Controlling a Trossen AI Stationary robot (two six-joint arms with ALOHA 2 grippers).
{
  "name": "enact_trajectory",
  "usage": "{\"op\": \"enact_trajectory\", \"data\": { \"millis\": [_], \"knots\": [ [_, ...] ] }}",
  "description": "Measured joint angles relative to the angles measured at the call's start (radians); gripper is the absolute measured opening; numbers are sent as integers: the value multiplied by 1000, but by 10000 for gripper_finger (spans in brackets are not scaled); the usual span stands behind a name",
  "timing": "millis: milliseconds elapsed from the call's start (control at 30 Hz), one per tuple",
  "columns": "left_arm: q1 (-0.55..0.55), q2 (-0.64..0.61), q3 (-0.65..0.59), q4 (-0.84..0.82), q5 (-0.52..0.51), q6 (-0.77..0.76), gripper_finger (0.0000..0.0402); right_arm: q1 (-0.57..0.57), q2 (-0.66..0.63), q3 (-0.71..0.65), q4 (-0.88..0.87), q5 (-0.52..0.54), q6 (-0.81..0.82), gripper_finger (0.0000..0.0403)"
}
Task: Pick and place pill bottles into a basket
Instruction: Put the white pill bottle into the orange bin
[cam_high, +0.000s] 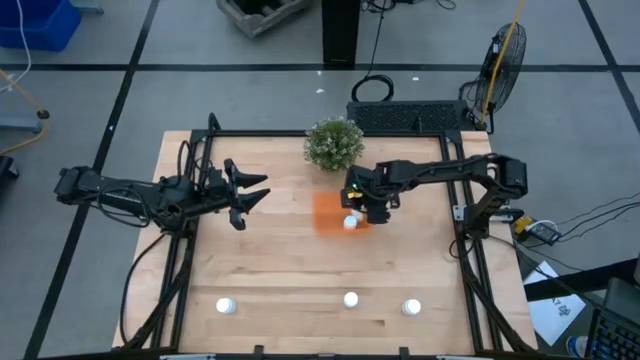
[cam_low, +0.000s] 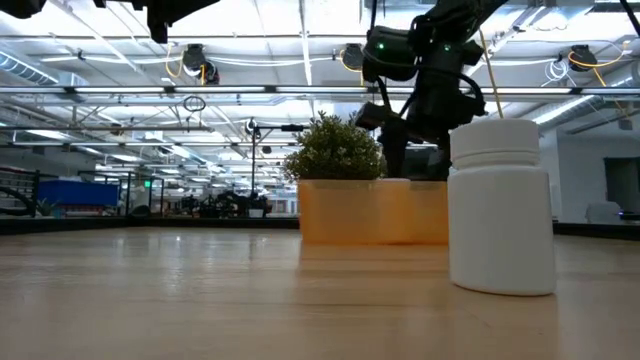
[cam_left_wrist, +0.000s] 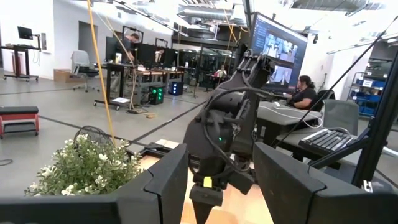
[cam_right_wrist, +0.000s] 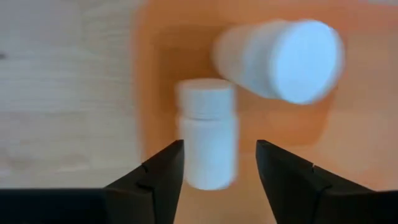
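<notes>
The orange basket (cam_high: 328, 212) sits mid-table, in front of the green plant (cam_high: 334, 143). My right gripper (cam_high: 356, 214) hangs open over the basket's right part. In the right wrist view two white pill bottles are inside the basket. One lies on its side (cam_right_wrist: 206, 134) below the gap between my fingers (cam_right_wrist: 221, 152). The other (cam_right_wrist: 283, 59) is beside it, cap toward the camera. Three more bottles stand near the table's front edge (cam_high: 226, 306), (cam_high: 351, 299), (cam_high: 411, 307). My left gripper (cam_high: 258, 190) is open and empty, raised at the table's left.
The plant stands just behind the basket (cam_low: 375, 212) and close to my right arm. In the low view one front bottle (cam_low: 500, 205) stands close to the camera. Bare wood lies between the basket and the front row of bottles.
</notes>
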Motion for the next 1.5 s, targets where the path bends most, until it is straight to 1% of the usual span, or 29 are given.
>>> {"op": "enact_trajectory", "data": {
  "millis": [100,367,533,667,800,933,1100,1233,1367,1433,1500],
  "knots": [
    [0,0,0,0,0,0,186,-10,0,0,23,-15,-18,206],
    [0,0,0,0,0,0,186,-11,28,1,3,-14,-34,233],
    [0,0,0,0,0,0,186,-11,48,1,-14,38,-65,250],
    [0,0,0,1,0,0,186,-11,61,1,-25,42,-78,263],
    [0,0,0,0,0,0,186,-11,71,1,-2,42,-78,269],
    [0,0,0,0,0,0,186,-16,90,1,20,43,-58,266],
    [0,0,0,0,0,0,186,-19,91,1,47,39,35,252],
    [0,0,0,0,0,0,186,-15,93,1,126,11,234,237],
    [0,0,0,0,0,0,186,-12,92,1,165,11,311,223],
    [0,0,0,0,0,0,186,-10,92,1,163,4,377,216],
    [0,0,0,0,0,0,186,-10,92,1,158,-26,461,210]
  ]
}}
